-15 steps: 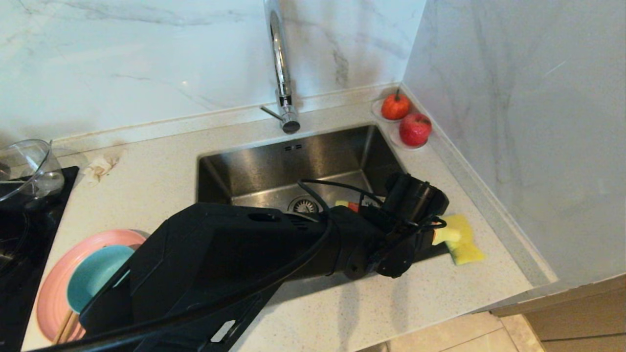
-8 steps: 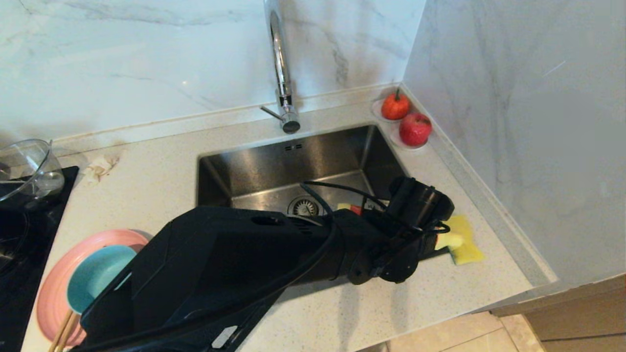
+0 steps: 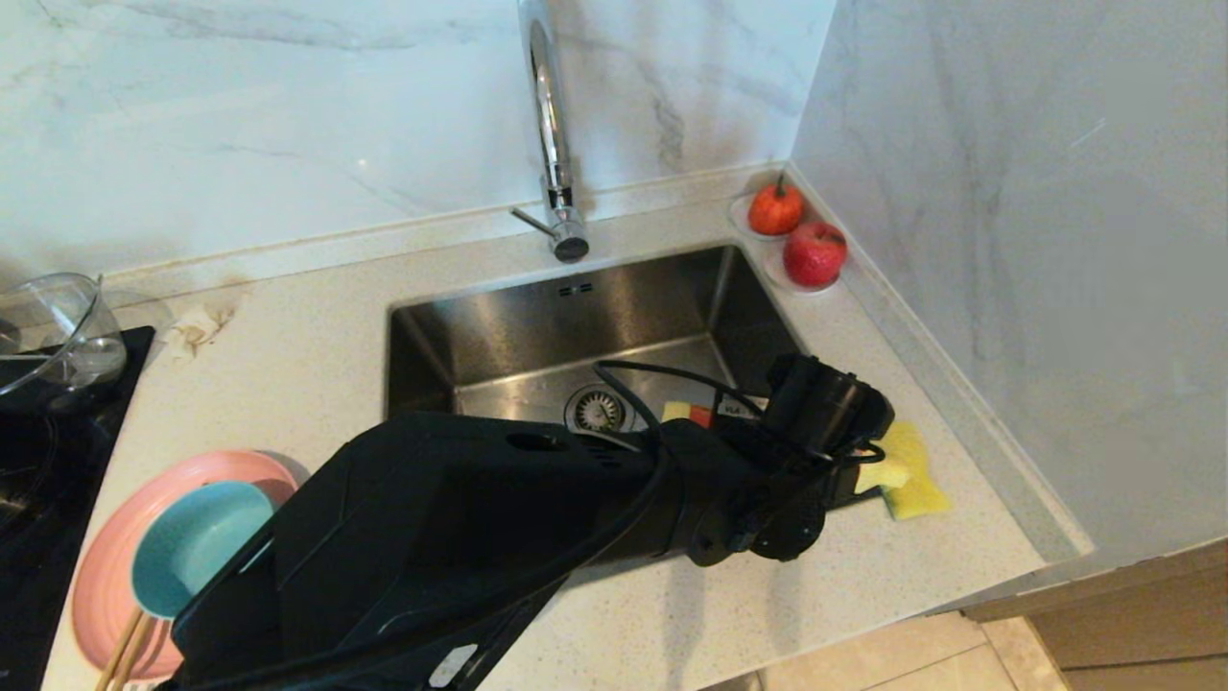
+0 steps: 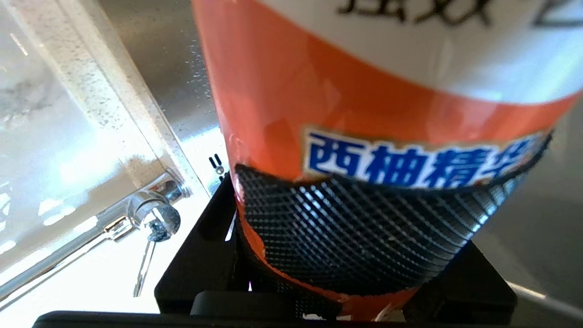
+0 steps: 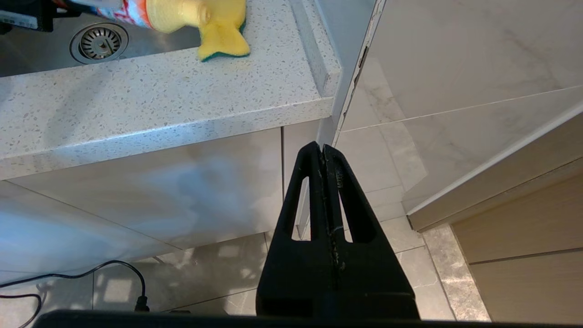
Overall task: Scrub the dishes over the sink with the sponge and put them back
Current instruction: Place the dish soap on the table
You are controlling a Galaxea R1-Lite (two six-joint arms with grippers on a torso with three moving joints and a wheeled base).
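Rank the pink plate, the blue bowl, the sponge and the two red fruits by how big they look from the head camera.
1. pink plate, partly hidden by the arm
2. teal-blue bowl
3. yellow sponge, partly hidden
4. The two red fruits look similar; the nearer one appears slightly bigger.

Orange bottle point(image 4: 291, 105) with a white band, blue lettering and yellow cap, gripped in black cross-hatched fingers point(image 4: 355, 232). Yellow sponge point(image 3: 916, 475) edged green on speckled cream bench point(image 3: 317, 365). Teal bowl point(image 3: 197, 542) at nine o'clock, on pink plate point(image 3: 106, 557).
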